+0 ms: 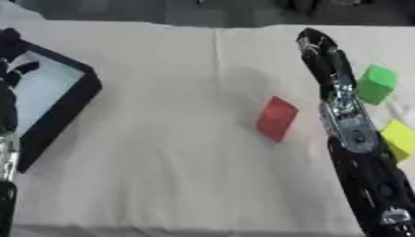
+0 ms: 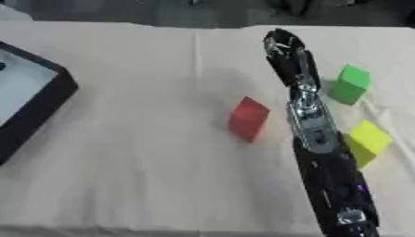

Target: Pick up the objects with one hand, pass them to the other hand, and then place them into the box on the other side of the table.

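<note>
Black-walled box [image 1: 69,111] at left of frame, pale floor bare where visible. Your left hand [image 1: 15,69] over it, fingers unclear. Red block [image 1: 277,118] centre; green block [image 1: 376,84], yellow block [image 2: 369,141] right. Your right hand [image 1: 317,48] extended, fingers bent, holding nothing. No legible writing.

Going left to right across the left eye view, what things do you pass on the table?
left hand → black box → red block → right hand → green block → yellow block.
</note>
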Robot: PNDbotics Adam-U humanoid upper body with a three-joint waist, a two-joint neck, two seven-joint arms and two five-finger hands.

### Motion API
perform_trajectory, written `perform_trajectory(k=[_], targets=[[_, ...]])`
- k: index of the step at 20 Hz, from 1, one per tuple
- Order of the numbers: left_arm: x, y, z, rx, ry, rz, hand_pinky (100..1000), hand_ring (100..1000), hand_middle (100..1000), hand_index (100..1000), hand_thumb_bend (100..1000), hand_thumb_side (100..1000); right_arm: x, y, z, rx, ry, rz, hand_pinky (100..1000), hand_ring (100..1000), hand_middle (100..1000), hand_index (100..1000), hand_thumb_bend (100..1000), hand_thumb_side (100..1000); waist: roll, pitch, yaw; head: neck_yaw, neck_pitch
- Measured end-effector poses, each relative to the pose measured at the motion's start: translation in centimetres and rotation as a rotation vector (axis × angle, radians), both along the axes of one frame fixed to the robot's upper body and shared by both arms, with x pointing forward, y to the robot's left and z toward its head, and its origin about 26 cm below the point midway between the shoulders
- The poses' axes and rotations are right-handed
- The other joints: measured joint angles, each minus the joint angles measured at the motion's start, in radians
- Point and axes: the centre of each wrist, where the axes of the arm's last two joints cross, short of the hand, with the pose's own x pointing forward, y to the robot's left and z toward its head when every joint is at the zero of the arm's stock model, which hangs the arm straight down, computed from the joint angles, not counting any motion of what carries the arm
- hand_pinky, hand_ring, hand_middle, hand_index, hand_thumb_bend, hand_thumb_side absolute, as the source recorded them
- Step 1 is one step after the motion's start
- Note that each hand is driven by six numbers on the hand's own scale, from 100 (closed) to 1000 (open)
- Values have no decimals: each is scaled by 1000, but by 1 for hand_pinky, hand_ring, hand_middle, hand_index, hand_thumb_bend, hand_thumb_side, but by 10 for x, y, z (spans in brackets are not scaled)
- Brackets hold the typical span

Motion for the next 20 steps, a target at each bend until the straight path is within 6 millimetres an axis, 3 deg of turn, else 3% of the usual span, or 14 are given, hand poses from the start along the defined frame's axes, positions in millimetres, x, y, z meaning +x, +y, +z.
perform_trajectory(k=[6, 7, 11, 16, 20], targets=[[0, 0, 0, 0, 0, 0, 748, 857, 810, 807, 163, 775, 0, 0, 0, 0, -1, 0, 870, 841, 788, 855, 100, 618, 0, 0, 0, 0, 0], [0, 0, 0, 0, 0, 0, 748, 857, 810, 807, 163, 775, 0, 0, 1, 0, -5, 1, 870, 842, 789, 857, 100, 653, 0, 0, 1, 0, 0], [0, 0, 0, -1, 0, 1, 748, 857, 810, 807, 162, 774, 2, 4, 12, 0, -40, 11, 870, 845, 791, 859, 100, 598, 0, 0, 6, 2, -3], [0, 1, 0, -2, 3, 5, 748, 857, 810, 806, 161, 775, 9, 6, 44, -41, -108, 23, 870, 849, 790, 865, 100, 563, 0, 0, 5, -8, -9], [-1, 2, -3, -2, 12, 11, 748, 857, 810, 806, 162, 775, 22, 1, 87, -155, -123, 31, 860, 837, 774, 858, 100, 546, 0, 0, 5, -23, -9]])
